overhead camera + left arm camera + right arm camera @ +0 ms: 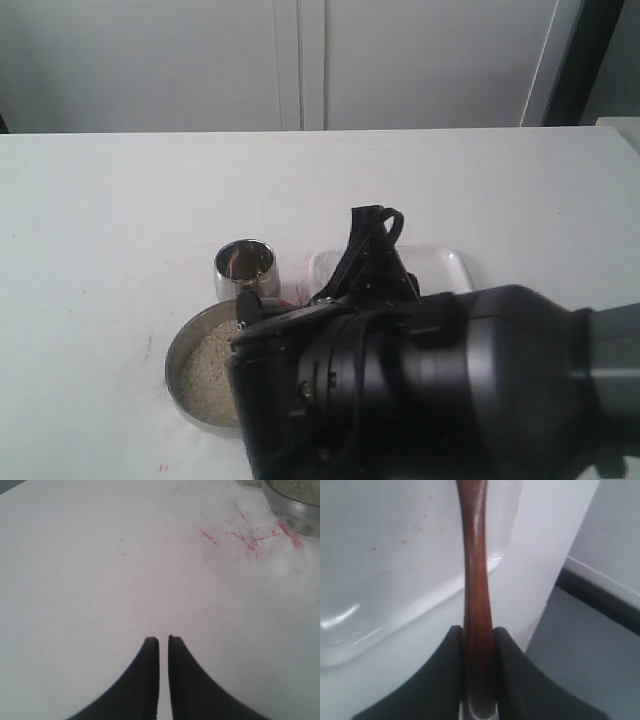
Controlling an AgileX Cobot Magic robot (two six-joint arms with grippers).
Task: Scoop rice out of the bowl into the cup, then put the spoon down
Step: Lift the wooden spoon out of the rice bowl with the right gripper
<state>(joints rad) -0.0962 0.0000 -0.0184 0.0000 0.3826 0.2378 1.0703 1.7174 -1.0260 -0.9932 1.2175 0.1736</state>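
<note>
The steel bowl (176,362) sits near the front of the white table, with off-white rice (208,372) heaped in it. Just behind it stands the small steel cup (246,266). In the right wrist view my right gripper (478,630) is shut on the slim handle of the reddish-brown wooden spoon (475,555). The handle runs out over a clear plastic tray (385,555), and the spoon's head is out of view. My left gripper (163,640) is slightly open and empty, low over bare table, with the bowl's rim (292,507) off at the frame's corner.
The clear tray (445,268) lies to the right of the cup. My right arm's bulky black body (450,390) fills the lower right of the exterior view and hides part of the bowl. Red scribbles (250,537) mark the table beside the bowl.
</note>
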